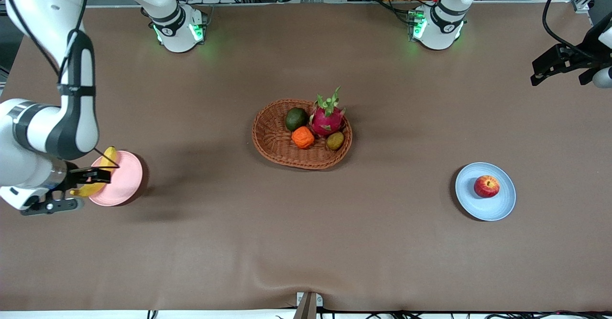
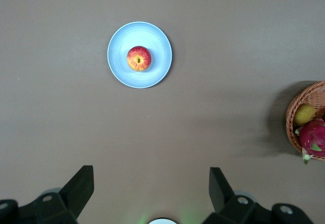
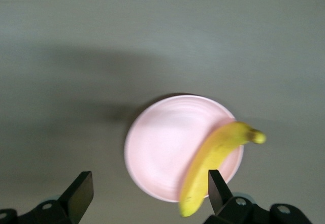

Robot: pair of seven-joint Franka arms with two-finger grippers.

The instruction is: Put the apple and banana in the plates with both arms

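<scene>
With both fruits already lying on plates, the step in hand looks like withdrawal: each arm should lift straight up, so nothing gets nudged. The right hand (image 1: 98, 175) hangs released over the pink plate (image 1: 125, 178), where the curved yellow banana (image 1: 109, 158) lies along the rim from twelve to seven o'clock, its tips overhanging. The left hand (image 1: 538, 72) hovers released above the tabletop (image 1: 306, 242). The red, yellow-patched apple (image 1: 486, 186) sits at the blue plate's (image 1: 485, 208) centre.
</scene>
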